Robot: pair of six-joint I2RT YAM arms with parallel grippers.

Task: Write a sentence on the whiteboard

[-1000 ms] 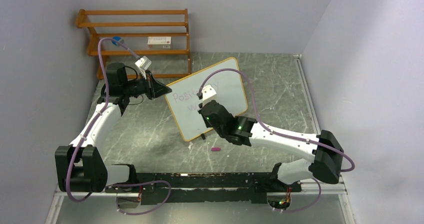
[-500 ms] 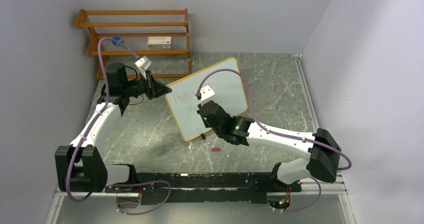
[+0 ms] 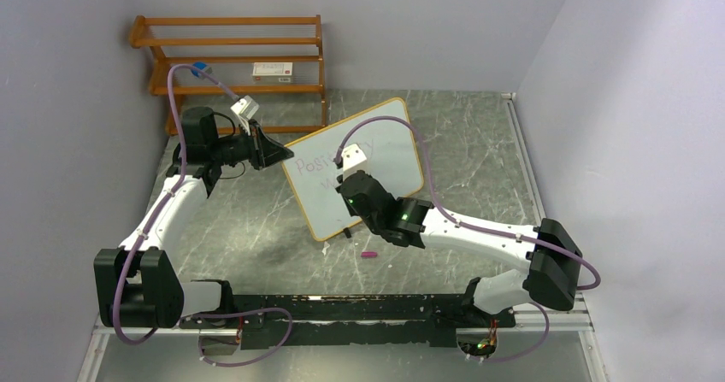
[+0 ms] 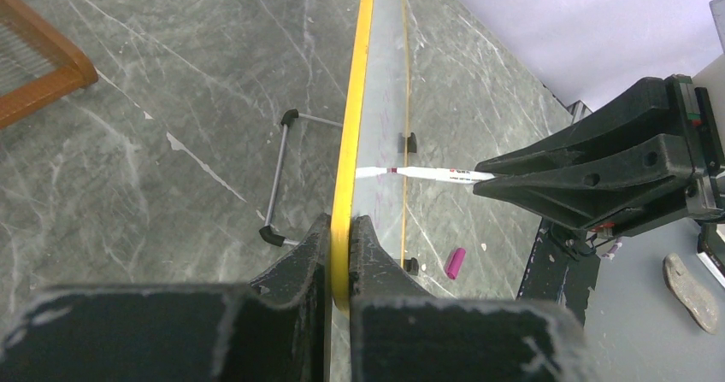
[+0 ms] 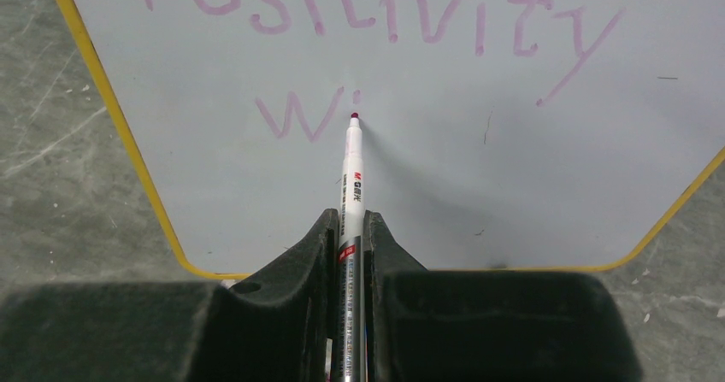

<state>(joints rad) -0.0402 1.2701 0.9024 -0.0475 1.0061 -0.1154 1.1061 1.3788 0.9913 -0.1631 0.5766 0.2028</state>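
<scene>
Right gripper (image 5: 348, 228) clamped on my white marker (image 5: 351, 164), tip against the whiteboard (image 5: 513, 194) just under the dot of "wi". Pink cap (image 3: 369, 253) on the worktop toward its near edge, near the board's foot. Whiteboard stands mid-worktop; sentence (image 5: 389, 10) reads "Positivity" over "wi". My left gripper (image 4: 340, 232) pinches the board's yellow edge. Wooden rack (image 3: 231, 53) at far-left corner.

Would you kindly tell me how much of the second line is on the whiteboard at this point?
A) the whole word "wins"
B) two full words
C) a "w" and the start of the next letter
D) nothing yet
C: in the right wrist view, the sentence continues under "Positivity" with only a "w" and one short stroke, where the marker tip meets the whiteboard.
</scene>
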